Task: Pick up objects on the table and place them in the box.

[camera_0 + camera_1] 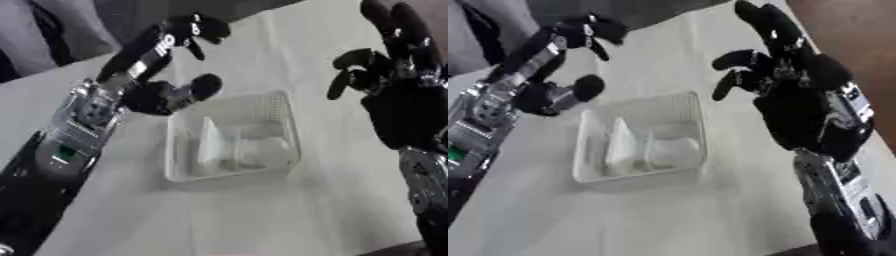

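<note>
In box [278, 107], white objects [236, 147]; left robot hand [166, 75] above-left, right robot hand [794, 85] right, both spread, empty.

Your left arm [83, 112] comes in from the lower left and runs up toward the top centre, silver wrist section showing mid-forearm. Your left hand [166, 92] is raised, palm side turned inward, fingers [197, 30] arched forward and curling down at the tips, thumb [206, 85] sticking out rounded below them; nothing in it. Your right arm [837, 200] rises along the right edge. Your right hand [802, 107] is held up, back toward you, long fingers pointing up and away, shorter ones [728, 82] bent loosely to the left. It holds nothing either.
</note>
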Motion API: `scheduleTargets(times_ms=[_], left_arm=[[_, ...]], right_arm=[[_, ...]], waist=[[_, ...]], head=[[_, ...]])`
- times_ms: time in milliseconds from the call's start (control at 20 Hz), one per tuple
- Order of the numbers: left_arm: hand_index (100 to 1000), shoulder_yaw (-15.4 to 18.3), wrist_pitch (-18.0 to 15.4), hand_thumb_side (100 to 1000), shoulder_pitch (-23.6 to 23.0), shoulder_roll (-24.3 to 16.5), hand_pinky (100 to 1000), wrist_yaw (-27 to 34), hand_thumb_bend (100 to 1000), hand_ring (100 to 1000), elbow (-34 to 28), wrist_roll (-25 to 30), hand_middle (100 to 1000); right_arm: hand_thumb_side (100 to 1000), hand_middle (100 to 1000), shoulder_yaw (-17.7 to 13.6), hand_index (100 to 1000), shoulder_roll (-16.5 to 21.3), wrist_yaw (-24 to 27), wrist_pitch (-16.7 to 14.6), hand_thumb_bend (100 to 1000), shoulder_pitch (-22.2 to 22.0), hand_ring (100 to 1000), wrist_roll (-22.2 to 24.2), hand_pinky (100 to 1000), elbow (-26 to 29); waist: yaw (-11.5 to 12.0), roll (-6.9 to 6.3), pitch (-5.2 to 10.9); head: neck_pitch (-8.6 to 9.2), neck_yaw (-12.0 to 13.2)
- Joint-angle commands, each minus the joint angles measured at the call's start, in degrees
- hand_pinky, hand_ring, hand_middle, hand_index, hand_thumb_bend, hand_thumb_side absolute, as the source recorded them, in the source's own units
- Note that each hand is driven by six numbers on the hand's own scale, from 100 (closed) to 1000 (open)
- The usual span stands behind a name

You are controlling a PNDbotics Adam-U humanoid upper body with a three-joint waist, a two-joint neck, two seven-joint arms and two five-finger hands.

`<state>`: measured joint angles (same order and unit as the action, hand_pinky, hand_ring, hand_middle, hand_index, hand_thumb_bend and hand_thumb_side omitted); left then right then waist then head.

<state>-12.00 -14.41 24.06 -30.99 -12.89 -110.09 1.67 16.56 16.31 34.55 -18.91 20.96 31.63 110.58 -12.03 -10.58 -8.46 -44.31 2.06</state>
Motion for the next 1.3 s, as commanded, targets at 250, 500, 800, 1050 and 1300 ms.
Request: scheduleTargets(times_ms=[250,500,800,1050,1300], left_arm=[[914,8.2,-7.8,1000,-5.9,-3.9,664,7.1,330,848,-4.5,-8.9,862],[916,11.0,-9.7,1000,-11.1,-1.9,654,10.7,375,851,-4.5,-11.7,860],[918,11.9,-9.1,1000,-16.9,3.5,629,12.7,390,849,-4.5,-12.1,856],[913,13.0,-8.1,1000,-20.2,10.1,616,12.3,409,844,-4.5,-12.4,846],[911,13.5,-7.3,993,-19.6,13.9,613,10.8,434,837,-4.5,-12.7,840]], right_arm=[[924,1000,-0.3,1000,0.6,0.6,-0.5,100,1.3,762,0.5,581,1.2],[958,1000,-0.4,1000,1.0,1.0,-1.5,100,2.6,753,1.2,582,2.0],[975,1000,-0.1,1000,1.5,1.7,-2.6,100,4.6,753,2.2,592,3.1],[990,1000,0.5,1000,1.5,2.7,-3.0,100,7.1,759,2.8,620,3.7],[1000,1000,1.2,1000,1.0,3.7,-2.8,100,9.7,767,3.0,633,3.8]], waist=[[0.8,1.66,0.23],[1.2,2.84,-0.14],[2.2,3.91,-0.71],[3.0,4.71,-1.19],[3.9,5.0,-1.41]], head=[[0.19,-0.6],[0.19,-0.1],[0.19,-1.1],[0.19,-8.5],[0.19,-9.8]])
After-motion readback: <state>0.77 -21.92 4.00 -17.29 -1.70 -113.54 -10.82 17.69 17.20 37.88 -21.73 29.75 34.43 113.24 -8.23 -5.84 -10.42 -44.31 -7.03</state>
